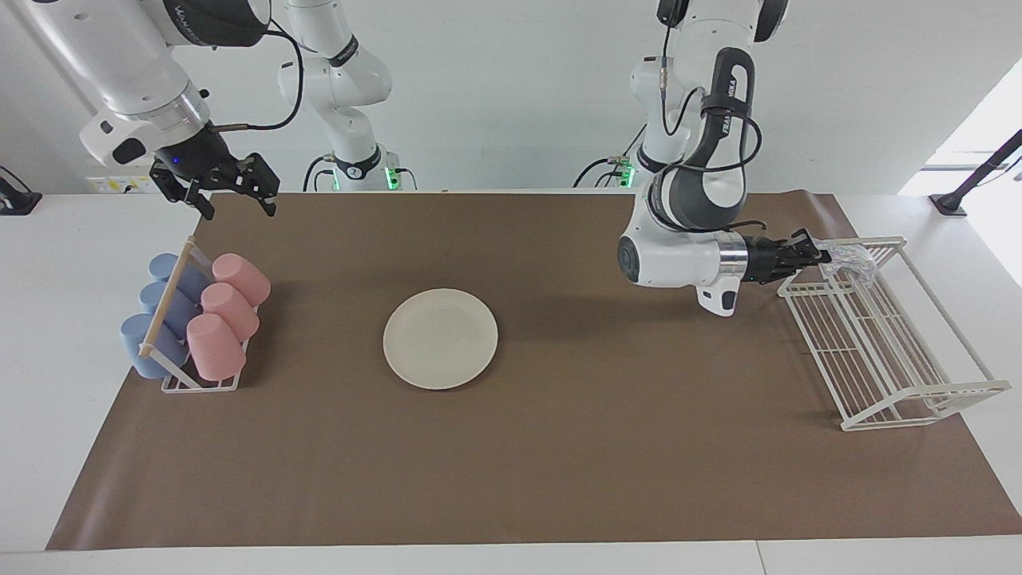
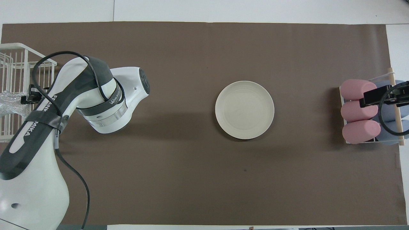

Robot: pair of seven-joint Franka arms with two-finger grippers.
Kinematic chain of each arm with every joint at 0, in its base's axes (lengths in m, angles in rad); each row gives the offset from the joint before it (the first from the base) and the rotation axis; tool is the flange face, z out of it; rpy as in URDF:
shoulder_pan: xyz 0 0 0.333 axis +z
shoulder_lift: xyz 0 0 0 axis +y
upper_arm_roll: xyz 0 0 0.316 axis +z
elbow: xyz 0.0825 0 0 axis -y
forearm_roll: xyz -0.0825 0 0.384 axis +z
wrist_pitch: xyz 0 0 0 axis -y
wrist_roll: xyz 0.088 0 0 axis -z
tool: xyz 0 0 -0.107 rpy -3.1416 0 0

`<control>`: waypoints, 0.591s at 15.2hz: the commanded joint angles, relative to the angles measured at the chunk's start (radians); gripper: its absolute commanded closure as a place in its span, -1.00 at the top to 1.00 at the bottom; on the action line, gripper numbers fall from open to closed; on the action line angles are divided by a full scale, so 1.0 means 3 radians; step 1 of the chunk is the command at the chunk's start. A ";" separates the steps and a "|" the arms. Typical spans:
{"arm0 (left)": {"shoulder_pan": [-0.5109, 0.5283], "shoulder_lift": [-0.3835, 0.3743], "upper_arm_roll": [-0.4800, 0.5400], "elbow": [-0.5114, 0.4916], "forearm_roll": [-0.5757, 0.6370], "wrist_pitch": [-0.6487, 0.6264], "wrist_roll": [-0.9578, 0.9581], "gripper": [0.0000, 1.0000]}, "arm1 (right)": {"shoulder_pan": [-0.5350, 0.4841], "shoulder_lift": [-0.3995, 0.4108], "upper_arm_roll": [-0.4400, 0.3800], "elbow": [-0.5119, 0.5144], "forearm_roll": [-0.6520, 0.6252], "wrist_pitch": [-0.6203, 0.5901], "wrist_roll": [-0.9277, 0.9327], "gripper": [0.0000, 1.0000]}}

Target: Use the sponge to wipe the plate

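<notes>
Cream plate [image 1: 440, 339]: flat on the brown tabletop mat [image 1: 559, 479], centre.
Sponge [image 1: 848, 260]: over the white wire rack [image 1: 886, 351], well apart from plate.
Left end effector [image 1: 816, 254]: clamped on sponge.
Right end effector [image 1: 238, 201]: fingers apart, waiting above cup rack [image 1: 192, 319].

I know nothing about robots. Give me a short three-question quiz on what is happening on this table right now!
1. True or false: the sponge rests on the plate.
2. Which gripper holds the sponge?
A. left gripper
B. right gripper
3. Fill in: the held sponge is over the white wire ____.

Key
1. False: the plate is bare, and the sponge is held up over the rack at the left arm's end of the table.
2. A: its fingers are shut on the sponge, while the right gripper waits open above the cup rack.
3. rack
</notes>
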 commanded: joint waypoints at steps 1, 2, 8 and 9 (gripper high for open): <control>0.0200 0.0062 -0.0024 0.0066 0.0002 0.0325 0.0130 -1.00 | 0.0013 -0.0036 -0.0021 -0.0038 -0.0061 0.0034 -0.0049 1.00; 0.0257 0.0057 -0.0024 0.0005 -0.0075 0.0432 0.0130 -1.00 | 0.0008 -0.0036 -0.0021 -0.0038 -0.0061 0.0029 -0.0049 1.00; 0.0344 0.0057 -0.0024 -0.0016 -0.0362 0.0587 0.0074 -1.00 | 0.0002 -0.0041 -0.0021 -0.0043 -0.0066 0.0003 -0.0059 1.00; 0.0349 0.0057 -0.0024 -0.0016 -0.0367 0.0597 0.0069 -1.00 | 0.0002 -0.0041 -0.0021 -0.0043 -0.0066 0.0003 -0.0054 1.00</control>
